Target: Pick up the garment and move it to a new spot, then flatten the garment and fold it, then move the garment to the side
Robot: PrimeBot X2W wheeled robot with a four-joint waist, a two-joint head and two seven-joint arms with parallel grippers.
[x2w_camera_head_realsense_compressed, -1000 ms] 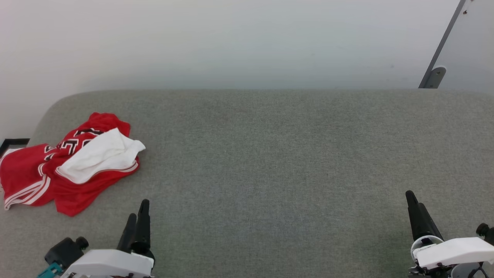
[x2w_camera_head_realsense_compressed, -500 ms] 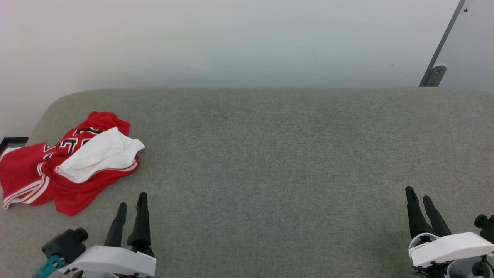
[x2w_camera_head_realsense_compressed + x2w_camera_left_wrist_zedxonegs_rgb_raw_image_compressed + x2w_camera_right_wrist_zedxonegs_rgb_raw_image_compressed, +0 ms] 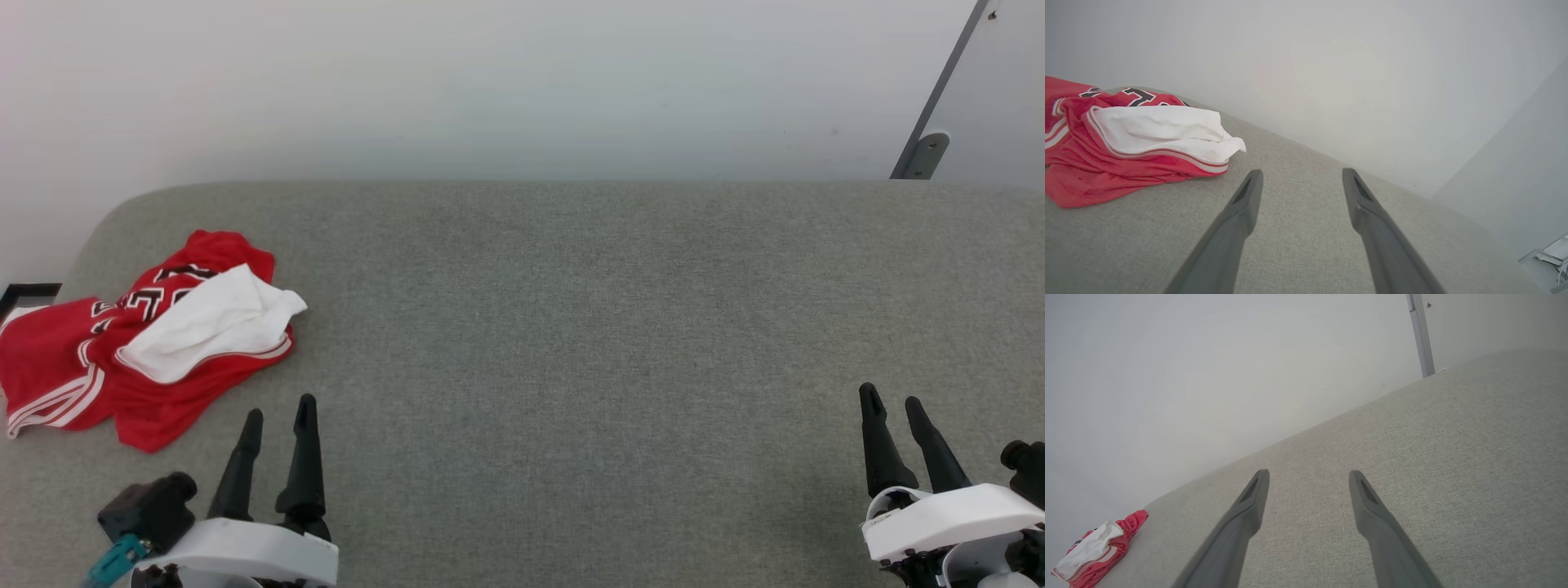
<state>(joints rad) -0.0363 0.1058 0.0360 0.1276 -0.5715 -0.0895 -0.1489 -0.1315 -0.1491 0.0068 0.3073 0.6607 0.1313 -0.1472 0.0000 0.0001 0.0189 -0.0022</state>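
The garment (image 3: 139, 351) lies crumpled at the left end of the grey fabric surface (image 3: 571, 327): red jersey cloth with black white-edged lettering, striped trim and a white sleeve folded on top. It also shows at the left of the left wrist view as the garment (image 3: 1126, 139), and small at the lower left of the right wrist view, garment (image 3: 1094, 549). My left gripper (image 3: 277, 408) is open just below and right of it, not touching. My right gripper (image 3: 891, 397) is open at the far right, nothing between its fingers.
A pale wall (image 3: 490, 82) runs behind the surface. A grey metal bar with a bracket (image 3: 927, 147) leans at the back right. The surface's rounded left corner (image 3: 98, 237) sits just beyond the garment, with a dark frame piece (image 3: 24, 292) past it.
Both grippers have stayed open. The head view has shifted slightly, so the garment and surface sit a little higher in the picture.
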